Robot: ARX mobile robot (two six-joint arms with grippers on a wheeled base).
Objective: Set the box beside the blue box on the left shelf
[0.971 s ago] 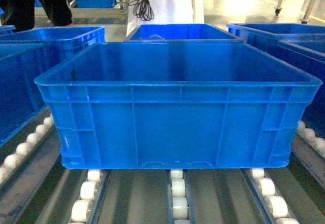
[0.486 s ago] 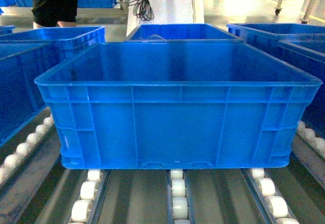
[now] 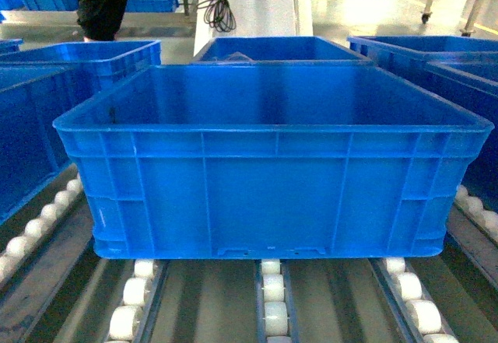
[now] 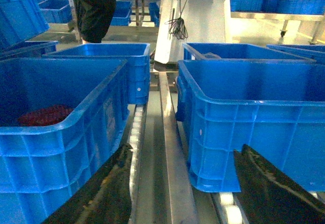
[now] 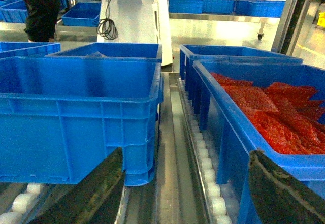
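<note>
A large empty blue box (image 3: 264,195) stands on the middle roller lane, straight ahead of me. Neither gripper shows in the head view. In the left wrist view my left gripper (image 4: 185,150) is open, its black fingers (image 4: 109,193) straddling the gap between this box (image 4: 254,112) and a blue box on the left lane (image 4: 56,132). My right gripper (image 5: 187,154) is open too. It straddles the gap between the middle box (image 5: 76,127) and a right-hand box (image 5: 244,132). Nothing is held in either one.
The left box holds something red (image 4: 45,115); the right box is heaped with red bags (image 5: 274,107). More blue boxes (image 3: 280,47) stand behind on the rollers (image 3: 271,296). A metal rail (image 4: 170,148) divides the lanes. A person (image 3: 105,1) and a white column (image 3: 257,1) are at the back.
The person at the back has walked to the right. The boxes have not moved.
</note>
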